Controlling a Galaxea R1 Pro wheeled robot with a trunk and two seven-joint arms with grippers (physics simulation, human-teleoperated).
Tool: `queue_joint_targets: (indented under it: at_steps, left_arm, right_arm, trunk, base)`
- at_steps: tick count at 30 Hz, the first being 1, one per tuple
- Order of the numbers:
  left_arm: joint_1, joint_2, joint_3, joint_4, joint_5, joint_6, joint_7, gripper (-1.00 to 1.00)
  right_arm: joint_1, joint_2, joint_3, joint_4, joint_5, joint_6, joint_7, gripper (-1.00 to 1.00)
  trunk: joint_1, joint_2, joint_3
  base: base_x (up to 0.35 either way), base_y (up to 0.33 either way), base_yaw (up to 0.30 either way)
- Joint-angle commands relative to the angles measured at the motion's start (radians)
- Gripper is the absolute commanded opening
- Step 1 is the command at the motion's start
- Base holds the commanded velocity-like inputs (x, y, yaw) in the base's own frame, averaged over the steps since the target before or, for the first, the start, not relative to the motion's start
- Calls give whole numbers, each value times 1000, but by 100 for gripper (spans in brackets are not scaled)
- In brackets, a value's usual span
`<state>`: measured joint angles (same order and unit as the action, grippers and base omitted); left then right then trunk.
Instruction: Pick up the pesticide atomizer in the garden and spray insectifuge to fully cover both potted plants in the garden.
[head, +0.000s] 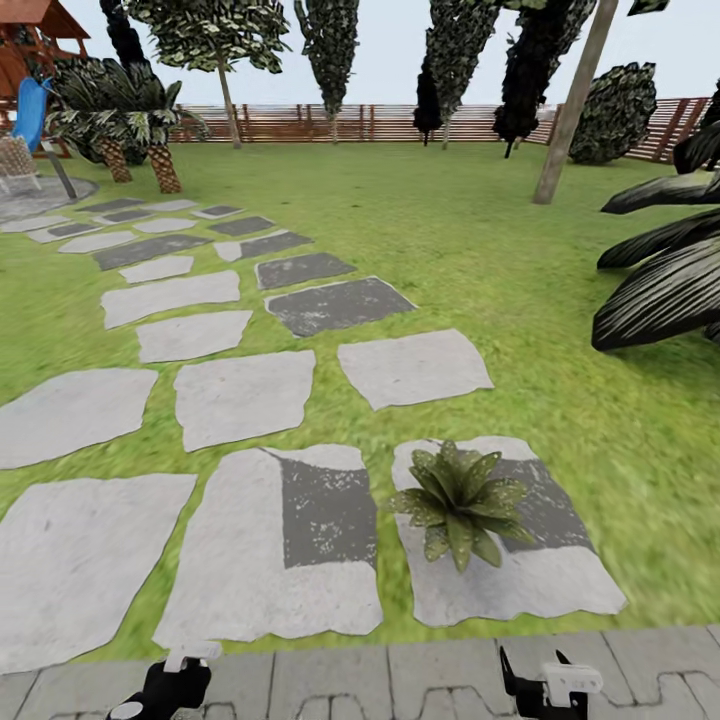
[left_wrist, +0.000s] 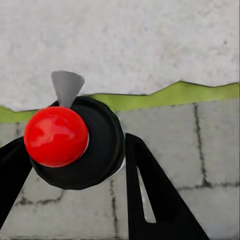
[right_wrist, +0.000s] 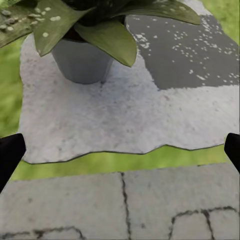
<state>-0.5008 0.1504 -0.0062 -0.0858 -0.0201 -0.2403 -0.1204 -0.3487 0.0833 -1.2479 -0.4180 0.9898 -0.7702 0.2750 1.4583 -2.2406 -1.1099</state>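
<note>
Your left gripper (left_wrist: 75, 165) pinches the pesticide atomizer (left_wrist: 75, 142); right gripper (right_wrist: 120, 155) spread, its wrist view revealing the potted plant (right_wrist: 80, 35)'s grey pot

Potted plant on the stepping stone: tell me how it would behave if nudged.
The potted plant would probably tip rather than slide: its grey pot narrows toward the base while leaves spread wider. The leaves look floppy. The stepping stone looks flat.

The head view looks from high, forward and down over the lawn (head: 480, 250) to the far fence (head: 330, 122). Both wrist views look down from near. The right wrist view shares the potted plant (head: 460, 500) (right_wrist: 85, 35) on its stepping stone (head: 560, 590) (right_wrist: 150, 115) with the head view.
</note>
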Motion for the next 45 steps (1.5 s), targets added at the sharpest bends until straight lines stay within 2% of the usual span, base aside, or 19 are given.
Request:
queue_joint_targets:
  at_steps: [1, 24, 34, 45]
  left_arm:
    - [-1, -1, 0, 2, -2, -4, -2, -100]
    - [-1, -3, 0, 9, -3, -4, -2, -100]
    - [-1, -3, 0, 9, -3, -4, -2, -100]
    - [-1, -3, 0, 9, -3, -4, -2, -100]
  right_arm:
    - [-1, 1, -9, -2, 3, -3, 9, 100]
    - [0, 1, -8, -2, 4, -3, 9, 100]
    - [0, 1, -8, -2, 4, -3, 9, 100]
    - [0, 1, -9, -2, 4, -2, 9, 100]
  trunk:
    - [0, 0, -1]
    - [0, 0, -1]
    - [0, 0, -1]
    - [0, 0, 7]
  base:
    - [0, 0, 276]
    - [0, 11, 276]
    - [0, 287, 263]
    - [70, 298, 21]
